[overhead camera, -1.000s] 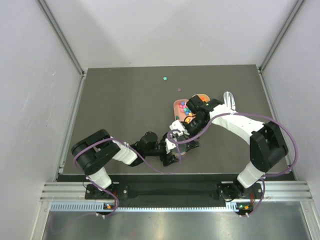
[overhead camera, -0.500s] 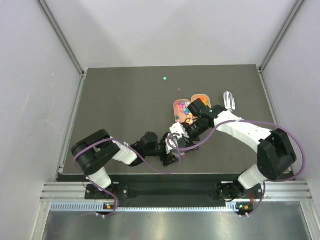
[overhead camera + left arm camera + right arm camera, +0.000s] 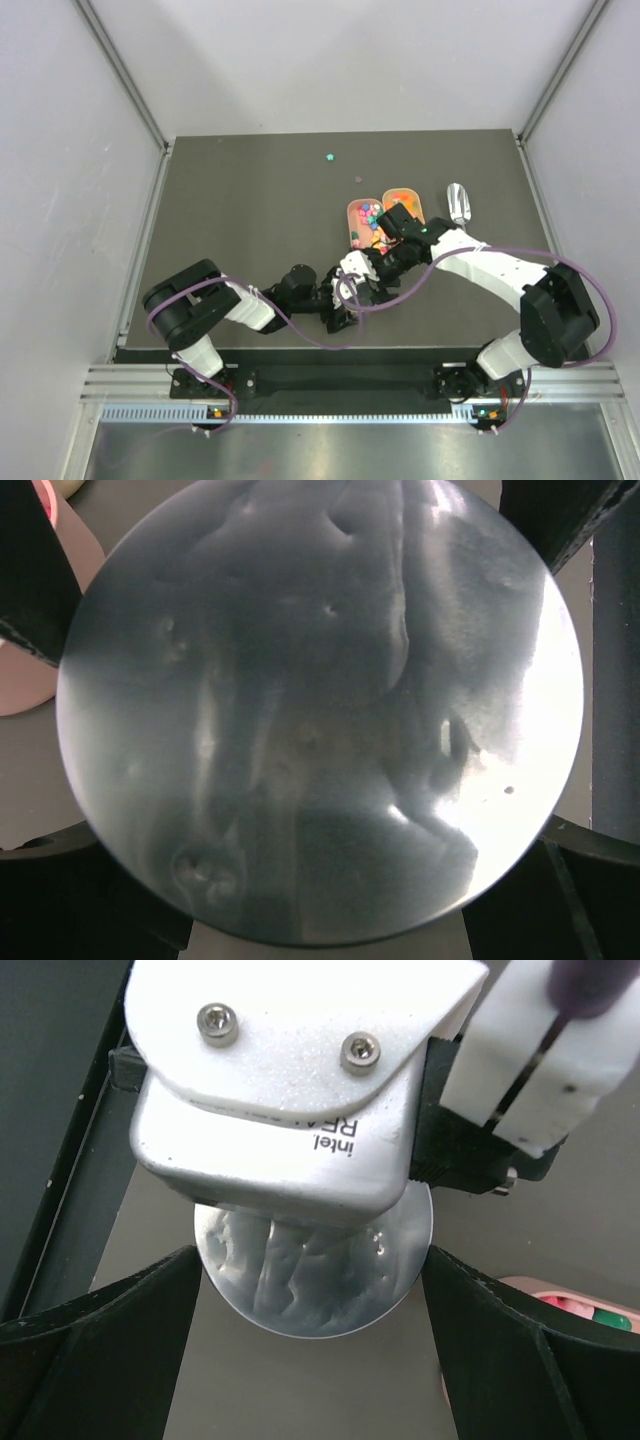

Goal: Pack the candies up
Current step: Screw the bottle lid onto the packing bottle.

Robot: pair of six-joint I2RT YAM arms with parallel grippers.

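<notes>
- Dark grey table (image 3: pixel 250 240) inside a plain white-walled booth (image 3: pixel 330 60), so nothing in the background gets in the way.
- The candies (image 3: pixel 367 214) sit in a pink tray (image 3: pixel 351 215) just beyond both grippers, with an orange tray (image 3: pixel 402 194) right beside it. Two strays, a green one (image 3: pixel 329 157) and a darker one (image 3: pixel 358 180), lie farther out on the table.
- The metal scoop (image 3: pixel 458 203) lies off to the right, right beside the right arm.
- Both grippers are crowded around a round silver disc (image 3: pixel 320 710). My guess is it's a tin or its lid.
- The left gripper (image 3: pixel 352 295) has the disc filling its wrist view. I honestly can't tell if its jaws are pinching it or just straddling it.
- The right gripper (image 3: pixel 378 272) has its jaws spread wide, tips level with the disc's rim on each side. I can't tell if they're pressing on it either.
- It looks like a handover or a tin-opening step, so make sure one side has a firm hold before the other backs off.
- Keep the disc level, because it looks slick and shiny.
- The left wrist's camera housing (image 3: pixel 290 1090) hangs right over the disc, so the right arm should pull straight back rather than lift up.
- The pink tray is close, and one bump would scatter more sweets.
</notes>
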